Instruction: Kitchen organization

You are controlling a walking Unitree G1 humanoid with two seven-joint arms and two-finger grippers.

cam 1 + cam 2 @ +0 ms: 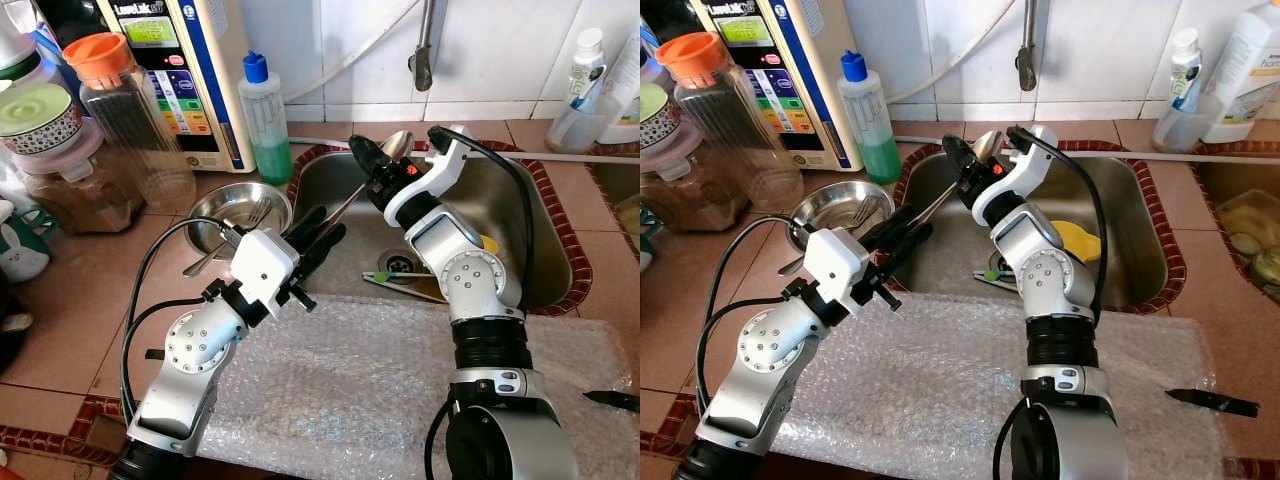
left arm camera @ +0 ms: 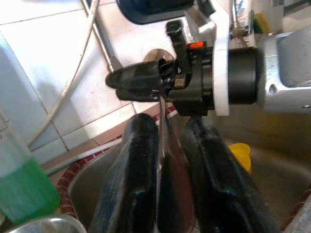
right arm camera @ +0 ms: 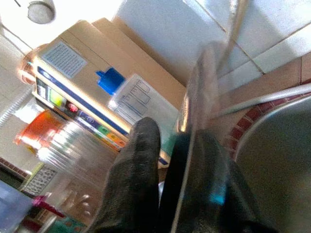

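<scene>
A metal spoon hangs over the sink's left part, bowl end up. My right gripper is shut on it just below the bowl; in the right wrist view the spoon runs between its fingers. The thin handle slants down to my left gripper, whose two black fingers close against the handle from both sides. Both grippers hold the same spoon above the sink's left rim.
A steel bowl with cutlery sits left of the sink. Behind it stand a green soap bottle, a water purifier and jars. Bubble wrap covers the front counter, with a black knife at its right. The faucet hangs above.
</scene>
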